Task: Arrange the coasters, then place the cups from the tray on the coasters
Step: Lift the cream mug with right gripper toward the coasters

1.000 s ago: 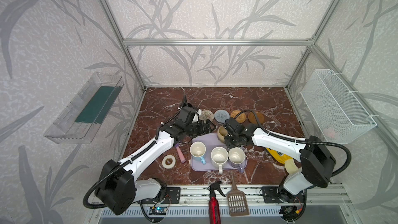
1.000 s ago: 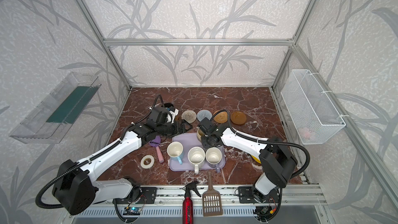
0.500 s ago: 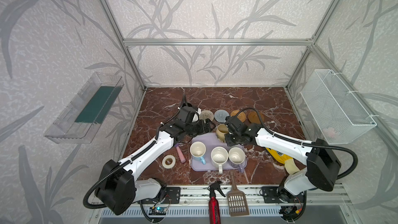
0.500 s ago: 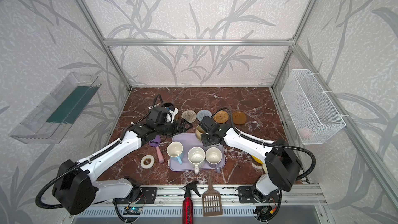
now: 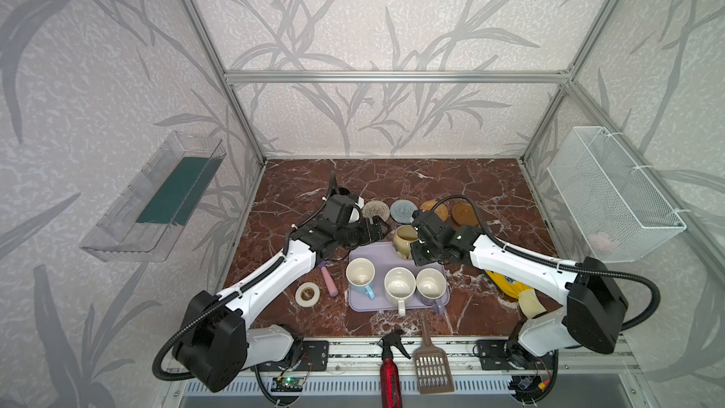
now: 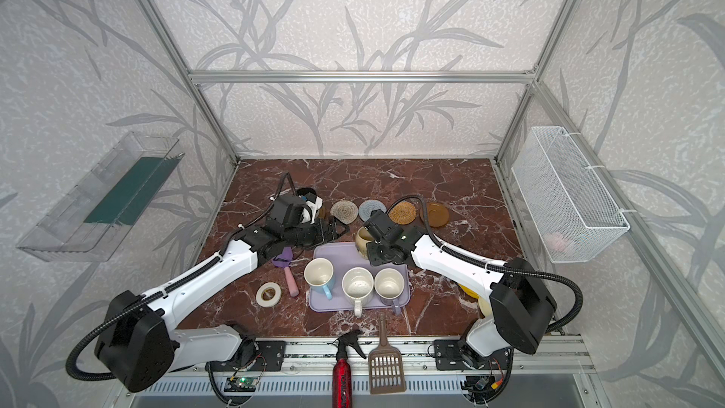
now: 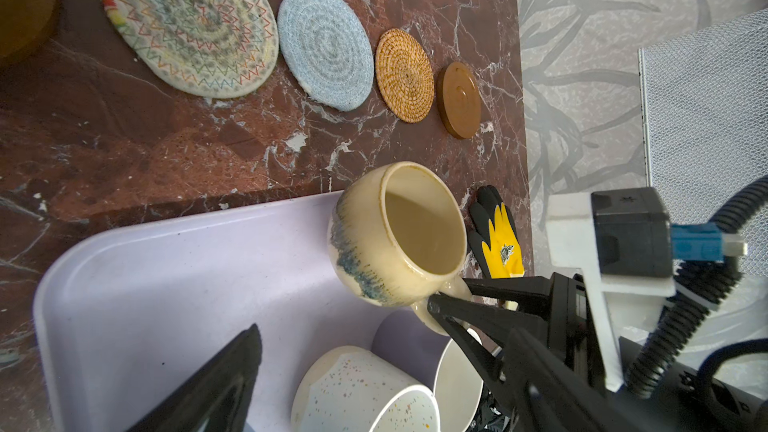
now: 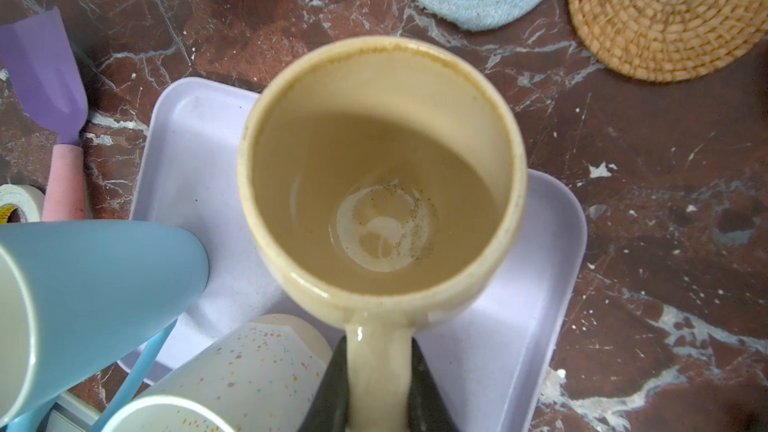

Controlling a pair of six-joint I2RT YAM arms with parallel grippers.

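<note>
Two black fingers of the right gripper (image 8: 380, 371) are seen clamped on the handle of the beige glazed ceramic mug (image 8: 378, 184). The mug is held mouth up, its handle pointed back toward the right arm. In both top views it is placed over the middle of the far edge of the flat lavender plastic tray (image 5: 372, 255); whether its base is clear of the tray cannot be told.

Three more are lined up along the tray's near side: the light blue mug (image 5: 360, 274), the white speckled mug (image 5: 399, 286) and the lavender mug (image 5: 430, 287), all upright, handles pointed to the near edge. The tray's long axis is laid left to right.

Beyond it, four discs are set in a row: the cream woven coaster (image 5: 375, 209), the grey-blue woven coaster (image 5: 403, 209), the tan rattan coaster (image 5: 435, 211) and the brown wooden coaster (image 5: 461, 215).

Over on the other side, the left gripper (image 5: 379, 229) is held with its jaws wide apart, just beside the tray's far left corner.
</note>
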